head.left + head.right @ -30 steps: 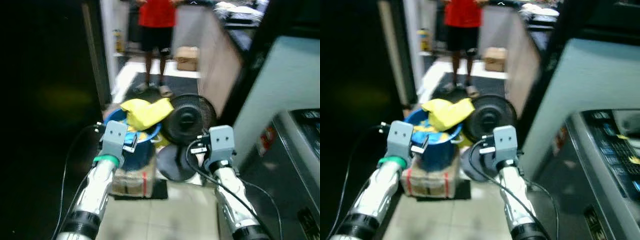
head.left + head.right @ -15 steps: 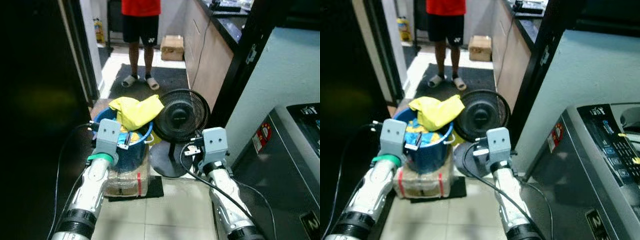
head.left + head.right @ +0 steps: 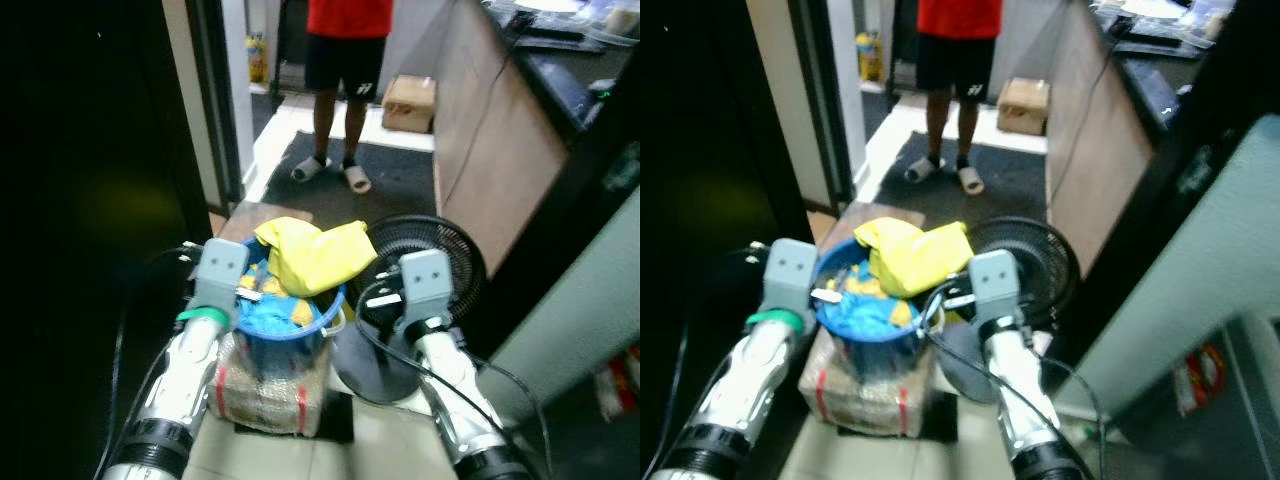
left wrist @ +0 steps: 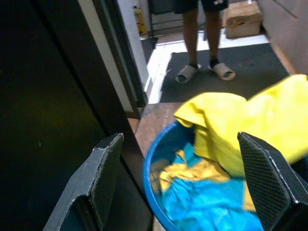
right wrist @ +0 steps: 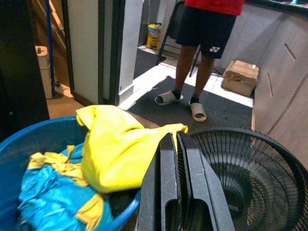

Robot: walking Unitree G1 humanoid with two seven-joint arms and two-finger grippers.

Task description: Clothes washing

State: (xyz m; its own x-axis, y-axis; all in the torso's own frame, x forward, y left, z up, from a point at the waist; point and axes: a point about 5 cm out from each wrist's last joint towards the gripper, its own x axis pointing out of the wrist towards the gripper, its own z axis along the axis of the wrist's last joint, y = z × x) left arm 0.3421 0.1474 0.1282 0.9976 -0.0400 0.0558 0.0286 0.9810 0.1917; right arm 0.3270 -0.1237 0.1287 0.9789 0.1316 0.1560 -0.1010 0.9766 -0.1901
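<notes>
The blue laundry bucket [image 3: 285, 325] is being approached; left gripper [image 4: 183, 187] spread wide, right gripper [image 5: 177, 192] pressed together; the yellow cloth [image 3: 315, 255] is judged next to be grasped.

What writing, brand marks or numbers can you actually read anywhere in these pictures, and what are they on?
White logo on the black shorts of the person: a small brand mark, too small to read.
Label on the yellow plastic bottle standing on the floor by the doorway: blurred, unreadable.
Brown cardboard box on the floor: no legible print.
Red and white sticker low on the grey appliance: too blurred to read.
</notes>
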